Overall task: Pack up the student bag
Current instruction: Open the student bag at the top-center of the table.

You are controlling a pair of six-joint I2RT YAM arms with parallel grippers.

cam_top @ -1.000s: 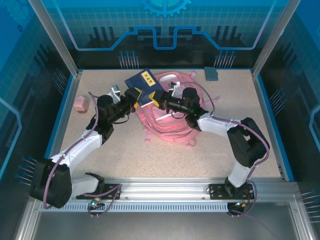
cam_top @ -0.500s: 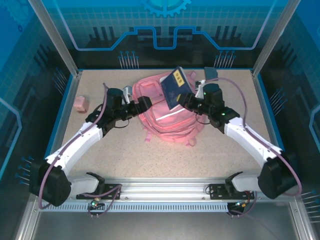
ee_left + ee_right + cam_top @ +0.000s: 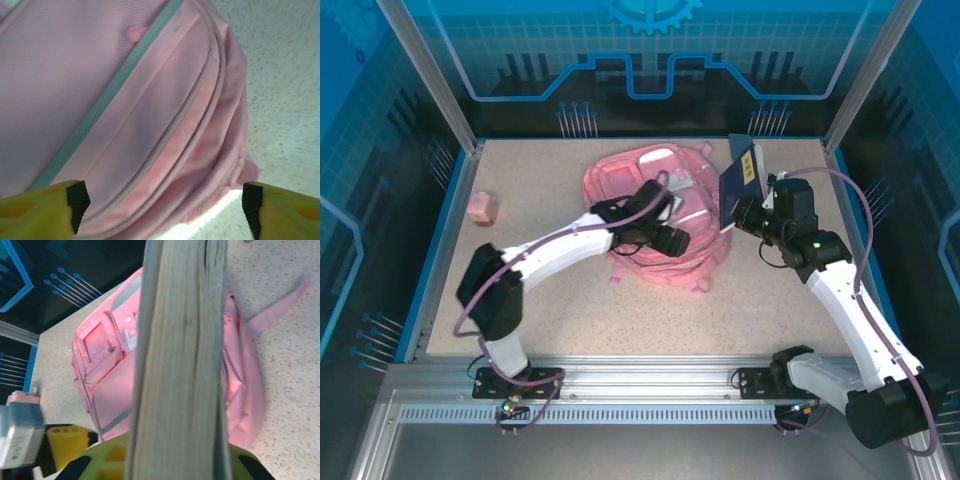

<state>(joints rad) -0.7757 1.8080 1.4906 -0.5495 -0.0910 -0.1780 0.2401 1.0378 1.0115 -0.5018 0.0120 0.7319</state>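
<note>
The student bag [image 3: 640, 200] lies flat in the middle of the table, pink with pale zip trim and front pockets [image 3: 102, 347]. My left gripper [image 3: 668, 238] hovers open just above the bag's near right part. Its yellow fingers with black pads [image 3: 76, 199] stand wide apart over the bag's zip seams [image 3: 165, 140], nothing between them. My right gripper [image 3: 752, 212] is shut on a dark blue book [image 3: 740, 178], held upright just right of the bag. The book's grey page edge [image 3: 180, 360] rises between the jaws.
A small pink block [image 3: 480, 207] rests near the table's left edge. A grey flat object [image 3: 738, 143] lies at the back right, partly behind the book. A pink strap [image 3: 277, 307] trails onto the speckled table [image 3: 620, 310], with bare surface in front of the bag.
The right arm has carried the book from over the bag's left side to its right side. The left arm has swung rightward over the bag, its jaws now wider.
</note>
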